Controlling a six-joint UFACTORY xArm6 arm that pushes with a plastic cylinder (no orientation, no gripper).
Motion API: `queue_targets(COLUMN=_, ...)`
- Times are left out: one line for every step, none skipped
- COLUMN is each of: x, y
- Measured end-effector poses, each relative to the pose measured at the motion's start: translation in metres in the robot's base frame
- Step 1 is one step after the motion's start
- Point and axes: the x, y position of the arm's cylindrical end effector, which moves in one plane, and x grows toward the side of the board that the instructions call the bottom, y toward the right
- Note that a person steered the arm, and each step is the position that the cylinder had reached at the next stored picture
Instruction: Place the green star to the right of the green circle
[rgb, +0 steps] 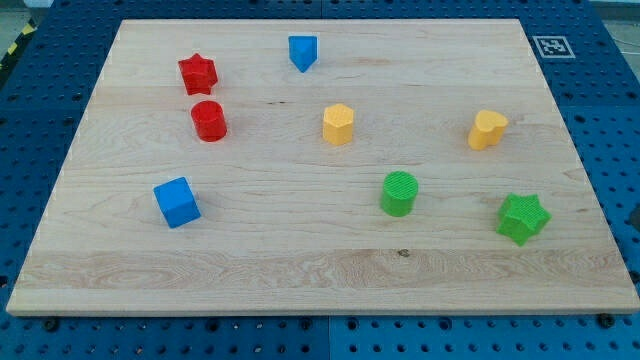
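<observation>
The green star (523, 217) lies on the wooden board near the view's right edge, low down. The green circle (400, 193) stands to its left, a little higher, with a clear gap of bare wood between them. My tip just shows at the right edge of the camera view, to the right of the green star.
A yellow heart (487, 130) lies above the green star. A yellow hexagon (338, 124) stands near the board's middle. A blue pointed block (302, 52) is at the top. A red star (197, 73), a red cylinder (209, 121) and a blue cube (177, 202) are on the left.
</observation>
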Motion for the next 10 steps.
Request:
queue_targets(x=0.016, y=-0.03)
queue_targets(x=0.012, y=-0.057)
queue_targets(x=0.012, y=-0.096)
queue_targets(x=0.01, y=-0.106)
queue_targets(x=0.01, y=-0.091)
queue_targets(x=0.008, y=-0.074)
queue_targets(x=-0.008, y=-0.08)
queue_targets(x=-0.01, y=-0.097)
queue_targets(x=-0.01, y=-0.124)
queue_targets(x=-0.02, y=-0.141)
